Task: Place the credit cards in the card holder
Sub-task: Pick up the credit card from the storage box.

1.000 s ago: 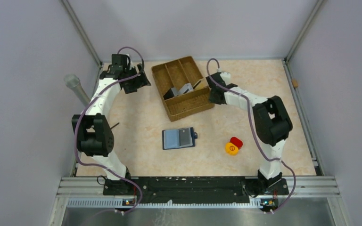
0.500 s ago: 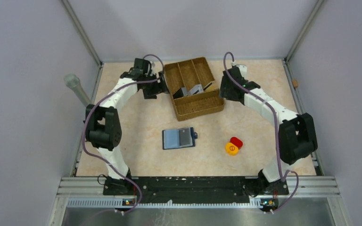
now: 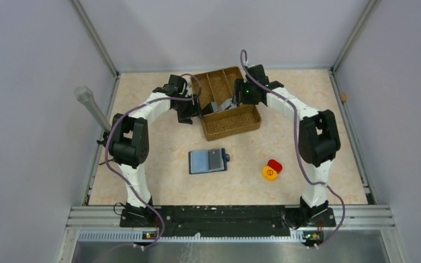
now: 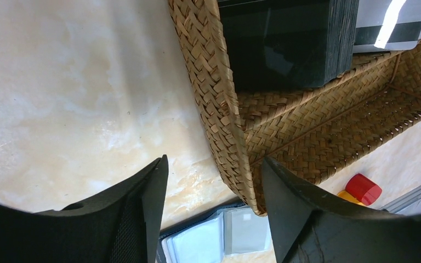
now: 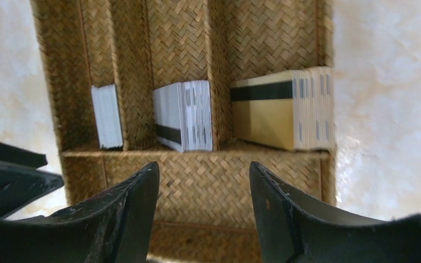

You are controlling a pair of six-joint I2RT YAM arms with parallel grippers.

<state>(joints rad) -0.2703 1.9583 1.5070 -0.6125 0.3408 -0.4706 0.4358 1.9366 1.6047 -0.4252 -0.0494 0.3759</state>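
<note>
Here, a pale marbled table (image 3: pixel 159 142) seen from above, with my two arms reaching to its far middle. A brown woven tray (image 3: pixel 233 125) sits there. It has three narrow compartments on the far side and one long compartment across the near side.

My left gripper (image 4: pixel 214 164) has its jaws apart and straddles the tray's left wall; I cannot tell whether it touches the weave. My right gripper (image 5: pixel 203 175) hangs over the narrow compartments, jaws also apart and holding nothing.

The card holder (image 3: pixel 208 161) lies open on the table, near of the tray and well apart from it. A grey patch shows on its right half (perhaps a card already seated, but too small to tell).

The credit cards (image 5: pixel 183 115) stand on edge in stacks, one stack per narrow compartment: black at one side, grey in the middle, gold with a dark stripe at the other.

A red and a yellow round piece (image 3: pixel 271 170) touch each other, right of the holder.

I judge the task barely begun. No card is gripped, so picking, carrying and slotting all remain.
</note>
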